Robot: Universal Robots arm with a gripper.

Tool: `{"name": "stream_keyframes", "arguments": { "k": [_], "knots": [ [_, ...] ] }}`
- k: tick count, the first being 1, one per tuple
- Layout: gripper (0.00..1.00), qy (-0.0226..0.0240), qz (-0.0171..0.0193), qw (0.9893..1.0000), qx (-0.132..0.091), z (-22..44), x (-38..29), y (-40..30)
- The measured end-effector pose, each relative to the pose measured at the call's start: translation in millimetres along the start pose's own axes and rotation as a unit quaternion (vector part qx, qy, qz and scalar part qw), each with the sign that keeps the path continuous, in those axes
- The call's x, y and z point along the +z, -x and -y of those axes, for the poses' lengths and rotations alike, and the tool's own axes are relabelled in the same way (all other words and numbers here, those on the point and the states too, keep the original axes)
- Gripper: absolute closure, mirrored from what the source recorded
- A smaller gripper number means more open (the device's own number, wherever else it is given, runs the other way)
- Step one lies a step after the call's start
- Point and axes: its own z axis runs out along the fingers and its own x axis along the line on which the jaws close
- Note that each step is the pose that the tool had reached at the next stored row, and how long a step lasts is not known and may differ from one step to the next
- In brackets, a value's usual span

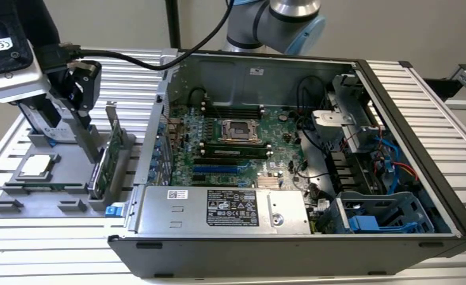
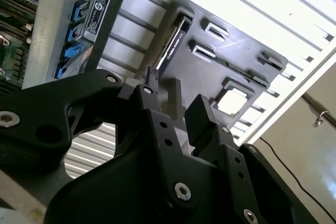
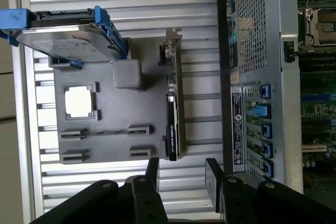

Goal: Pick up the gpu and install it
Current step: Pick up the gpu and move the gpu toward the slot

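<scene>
In the exterior view, the gpu (image 1: 107, 157) stands on edge in a gray parts tray (image 1: 68, 159) on the slatted desk (image 1: 59, 249). It is just beside the open computer case (image 1: 296, 258), on the exterior view's left. The pincer (image 1: 82, 101) hangs over the tray, near the card but not touching it.

In the second wrist view, the pincer (image 2: 176, 100) is spread wide and holds nothing. The gpu (image 2: 176, 38) sits beyond it in the tray (image 2: 210, 72), with a processor chip (image 2: 231, 100) nearby.

In the first wrist view, the pincer's (image 3: 182, 174) fingers (image 3: 152, 169) stand apart, clear of the gpu (image 3: 172, 114). A hard drive with blue rails (image 3: 68, 35) rests at the tray's (image 3: 118, 114) far end.
</scene>
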Motion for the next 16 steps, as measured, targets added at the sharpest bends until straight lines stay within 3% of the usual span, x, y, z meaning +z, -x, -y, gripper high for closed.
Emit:
{"name": "stream_keyframes", "arguments": {
  "k": [7, 16],
  "knots": [
    [0.00, 0.0001, 0.0000, 1.0000, 0.000, 0.0, 0.6, 0.0],
    [0.00, 0.0001, 0.0000, 1.0000, 0.000, 0.1, 9.4, 0.0]
  ]
}}
